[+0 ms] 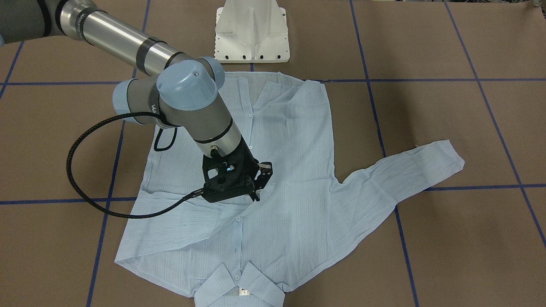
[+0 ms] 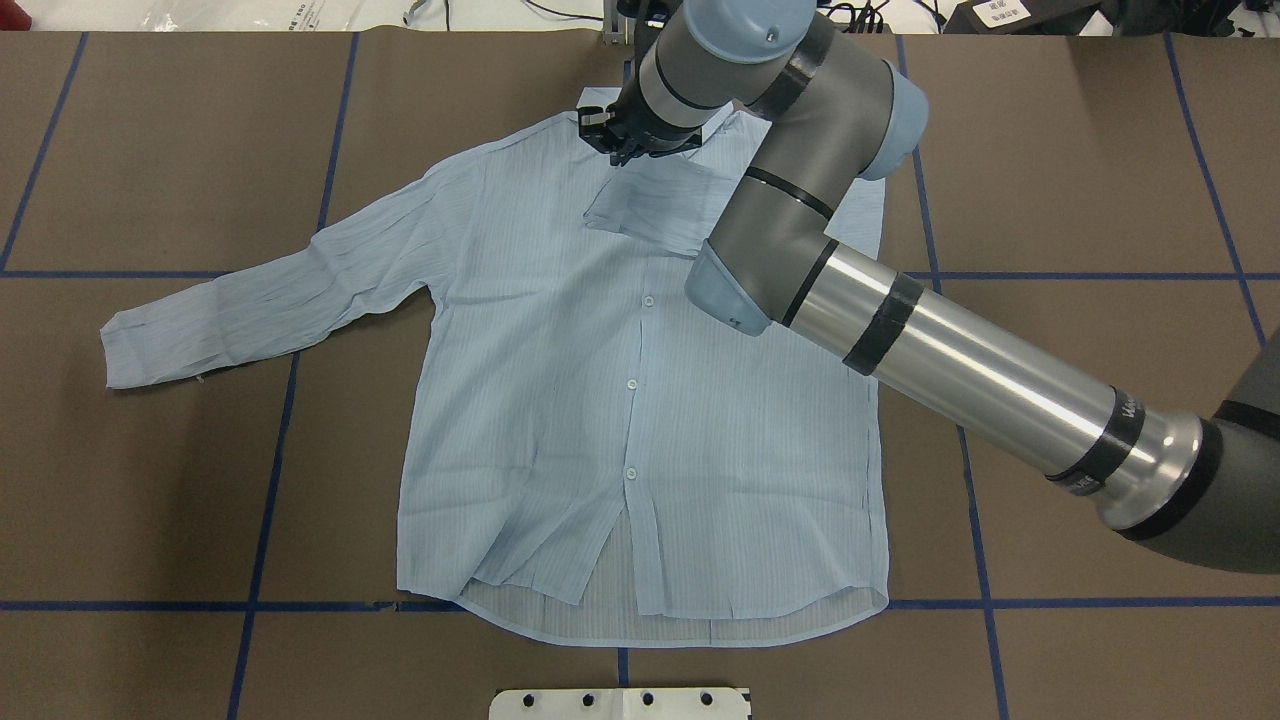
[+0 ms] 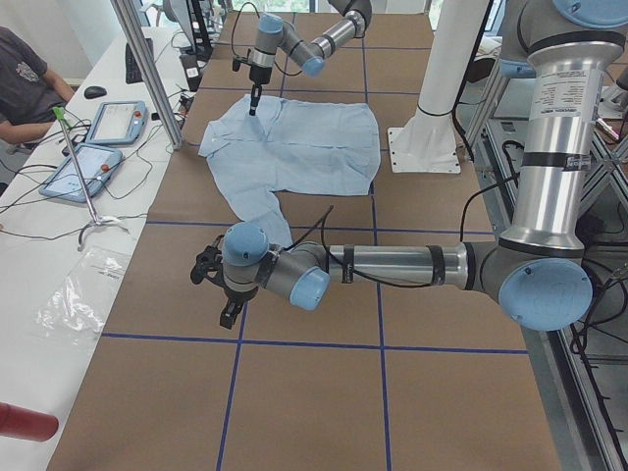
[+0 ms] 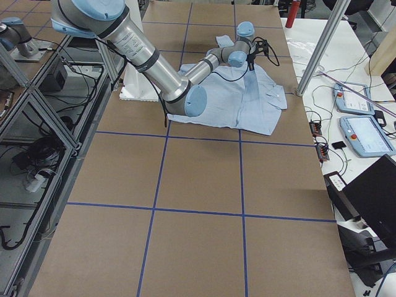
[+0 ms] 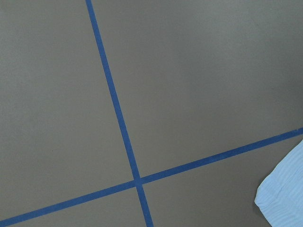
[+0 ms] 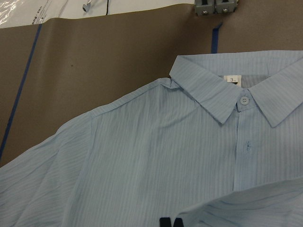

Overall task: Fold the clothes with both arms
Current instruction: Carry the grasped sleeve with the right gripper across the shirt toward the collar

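Note:
The light-blue pinstriped shirt (image 2: pixel 600 400) lies flat and front up on the brown table, its collar (image 6: pixel 222 101) at the far edge. One sleeve is folded over the chest (image 2: pixel 645 215). The other sleeve (image 2: pixel 260 290) lies spread out to the side. My right gripper (image 1: pixel 256 196) points down over the upper chest, and its fingertips (image 6: pixel 171 222) are together above the folded sleeve's end. My left gripper (image 3: pixel 216 292) hovers low over bare table beyond the spread sleeve's cuff (image 5: pixel 284 194). Its fingers show only in the exterior left view, and they are open.
The white base pedestal (image 1: pixel 251 32) stands just past the shirt's hem. Blue tape lines (image 5: pixel 118 118) cross the table. Along a side bench are tablets (image 3: pixel 113 123), cables and a seated person (image 3: pixel 25 83). A metal frame post (image 3: pixel 147 69) rises near the collar end.

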`<move>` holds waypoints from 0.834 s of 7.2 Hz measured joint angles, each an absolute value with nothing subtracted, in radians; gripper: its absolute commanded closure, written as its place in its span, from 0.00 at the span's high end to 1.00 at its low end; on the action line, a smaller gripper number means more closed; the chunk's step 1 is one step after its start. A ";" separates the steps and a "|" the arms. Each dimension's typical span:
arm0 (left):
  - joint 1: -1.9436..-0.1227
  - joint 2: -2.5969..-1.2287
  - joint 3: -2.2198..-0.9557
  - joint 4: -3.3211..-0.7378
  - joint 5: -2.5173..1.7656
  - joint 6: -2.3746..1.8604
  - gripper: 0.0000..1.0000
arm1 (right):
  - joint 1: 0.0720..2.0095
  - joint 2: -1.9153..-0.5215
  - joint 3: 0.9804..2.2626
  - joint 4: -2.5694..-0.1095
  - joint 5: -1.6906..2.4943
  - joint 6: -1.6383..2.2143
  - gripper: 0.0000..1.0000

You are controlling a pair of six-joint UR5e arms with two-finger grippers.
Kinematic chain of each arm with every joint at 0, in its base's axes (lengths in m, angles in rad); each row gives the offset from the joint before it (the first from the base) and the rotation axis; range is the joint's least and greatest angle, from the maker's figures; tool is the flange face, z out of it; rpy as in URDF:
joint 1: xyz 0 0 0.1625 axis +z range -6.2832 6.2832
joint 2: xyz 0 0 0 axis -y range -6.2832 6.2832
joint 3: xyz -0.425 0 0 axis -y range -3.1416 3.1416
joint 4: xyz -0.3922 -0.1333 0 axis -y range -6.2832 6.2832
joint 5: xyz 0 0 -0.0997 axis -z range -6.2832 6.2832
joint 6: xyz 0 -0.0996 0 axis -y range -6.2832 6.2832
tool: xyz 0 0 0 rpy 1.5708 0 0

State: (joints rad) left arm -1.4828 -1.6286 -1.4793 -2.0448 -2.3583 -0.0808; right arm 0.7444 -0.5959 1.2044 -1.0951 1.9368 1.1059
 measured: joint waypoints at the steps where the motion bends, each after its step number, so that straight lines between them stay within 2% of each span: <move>1: -1.482 -1.629 -1.479 -2.045 -2.359 -0.081 1.00 | 0.732 -0.563 1.159 -1.093 1.927 1.103 0.00; 4: -1.483 -1.632 -1.481 -2.045 -2.359 -0.082 1.00 | 0.715 -0.481 1.022 -1.092 1.918 1.080 0.00; 5: -1.483 -1.633 -1.481 -2.045 -2.359 -0.083 1.00 | 0.714 -0.454 0.979 -1.092 1.914 1.069 0.31; 6: -1.485 -1.633 -1.483 -2.045 -2.359 -0.084 1.00 | 0.711 -0.434 0.949 -1.088 1.909 1.064 0.99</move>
State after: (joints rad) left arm -1.4847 -1.6326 -1.4827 -2.0448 -2.3592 -0.0844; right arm 0.7112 -0.4336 0.9493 -1.0875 1.9094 1.0643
